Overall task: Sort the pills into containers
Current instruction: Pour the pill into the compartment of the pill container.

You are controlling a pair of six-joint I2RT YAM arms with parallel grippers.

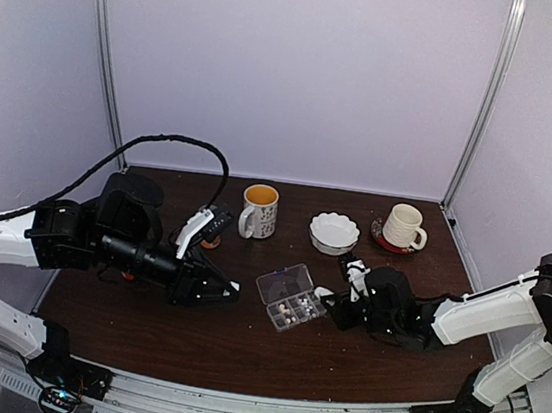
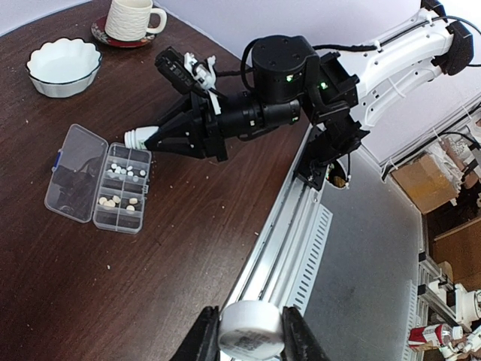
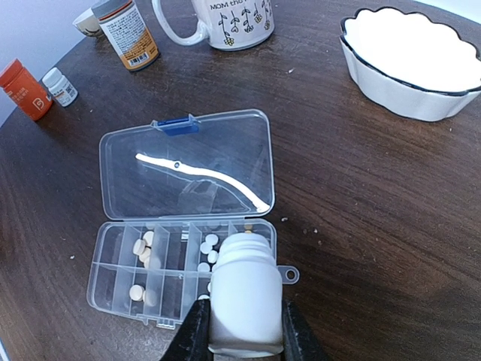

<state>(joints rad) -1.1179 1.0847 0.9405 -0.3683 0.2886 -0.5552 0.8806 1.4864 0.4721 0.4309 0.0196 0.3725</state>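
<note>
White plastic bottle [image 3: 244, 293]: clamped in right end effector [image 3: 244, 335], mouth over clear rectangular pill box [image 3: 188, 169].
Pouring: best done slowly, mouth held above one compartment [image 3: 111, 252].
Pill box: lid open, laid on dark worktop [image 3: 376, 210].
Pills [image 3: 143, 252]: tiny pale round tablets, spread across several compartments.
Left end effector [image 2: 250, 342]: closed on white round cap [image 2: 250, 327].

- The pill box [image 1: 290, 297] is lying mid-table, its lid [image 3: 188, 165] flat behind the compartments [image 3: 109, 282].
- Pills [image 3: 140, 247] are sitting in several compartments.
- A mug [image 1: 258, 210], a bowl [image 1: 333, 244] and a cup [image 1: 403, 226] are standing behind the box, left to right.
- A saucer [image 2: 100, 33] is sitting under the cup.
</note>
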